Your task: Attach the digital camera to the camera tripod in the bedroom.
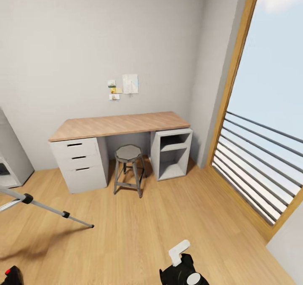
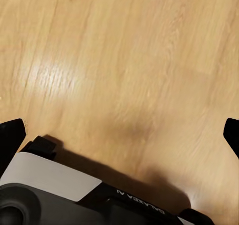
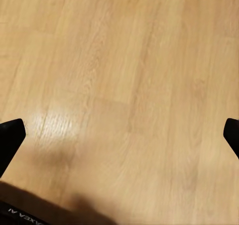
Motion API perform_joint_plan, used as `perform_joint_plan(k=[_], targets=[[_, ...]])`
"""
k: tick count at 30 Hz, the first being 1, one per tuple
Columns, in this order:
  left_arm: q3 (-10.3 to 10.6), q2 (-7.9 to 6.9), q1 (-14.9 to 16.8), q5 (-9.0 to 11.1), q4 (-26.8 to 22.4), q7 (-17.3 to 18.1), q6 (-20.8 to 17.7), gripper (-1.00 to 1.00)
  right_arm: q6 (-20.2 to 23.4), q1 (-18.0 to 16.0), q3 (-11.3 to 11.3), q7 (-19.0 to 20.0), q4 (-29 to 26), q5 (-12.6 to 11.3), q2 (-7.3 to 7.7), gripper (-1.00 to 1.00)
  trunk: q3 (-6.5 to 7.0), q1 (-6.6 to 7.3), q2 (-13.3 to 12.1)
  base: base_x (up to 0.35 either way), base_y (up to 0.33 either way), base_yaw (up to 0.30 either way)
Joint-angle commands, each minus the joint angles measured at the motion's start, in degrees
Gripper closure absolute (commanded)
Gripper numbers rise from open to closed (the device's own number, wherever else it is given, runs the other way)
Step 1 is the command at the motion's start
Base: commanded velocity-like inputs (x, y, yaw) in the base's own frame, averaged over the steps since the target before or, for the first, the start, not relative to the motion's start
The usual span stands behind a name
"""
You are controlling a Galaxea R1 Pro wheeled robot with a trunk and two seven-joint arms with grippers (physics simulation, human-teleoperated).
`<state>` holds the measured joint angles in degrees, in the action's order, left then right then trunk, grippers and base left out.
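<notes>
we note tripod leg [image 1: 50, 209] at left over wood floor [image 1: 168, 217]; camera location undetermined. both end effectors spread wide, empty, parked low for travel. desk surface [image 1: 118, 125] ahead.

Silver tripod leg [image 1: 46, 208] w/ black joints, slanting to wood floor, head view's left edge.
</notes>
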<state>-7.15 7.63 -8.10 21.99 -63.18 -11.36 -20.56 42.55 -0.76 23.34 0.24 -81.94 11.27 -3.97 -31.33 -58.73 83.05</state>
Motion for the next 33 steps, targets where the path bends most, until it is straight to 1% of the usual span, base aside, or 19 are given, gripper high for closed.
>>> perform_joint_plan(k=[1, 22, 26, 33], targets=[[-0.1, 0.03, 0.0, 0.6, -0.1, -0.3, -0.3, -1.00, 0.3, 0.0, 0.1, 0.0, -0.1, 0.3, 0.01, -1.00, -0.07, 0.00, 0.0, -0.003, 0.001, 0.273], [-0.1, -0.09, -0.5, 0.6, -0.2, 0.0, -0.2, -1.00, 0.3, 0.0, 0.2, 0.0, -0.1, 0.3, 0.01, -1.00, -0.25, 0.00, 0.0, 0.000, 0.004, 0.277], [-0.1, -0.13, -0.6, 0.6, -0.2, 0.0, -0.2, -1.00, 0.3, 0.0, 0.3, 0.0, -0.1, 0.3, -0.01, -1.00, -0.25, 0.00, 0.0, 0.000, 0.145, 0.277], [-0.1, -0.15, -0.6, 0.6, -0.2, 0.1, -0.2, -1.00, 0.3, -0.1, 0.3, 0.0, 0.0, 0.4, -0.03, -1.00, -0.25, 0.00, 0.0, 0.000, 0.238, 0.277]])
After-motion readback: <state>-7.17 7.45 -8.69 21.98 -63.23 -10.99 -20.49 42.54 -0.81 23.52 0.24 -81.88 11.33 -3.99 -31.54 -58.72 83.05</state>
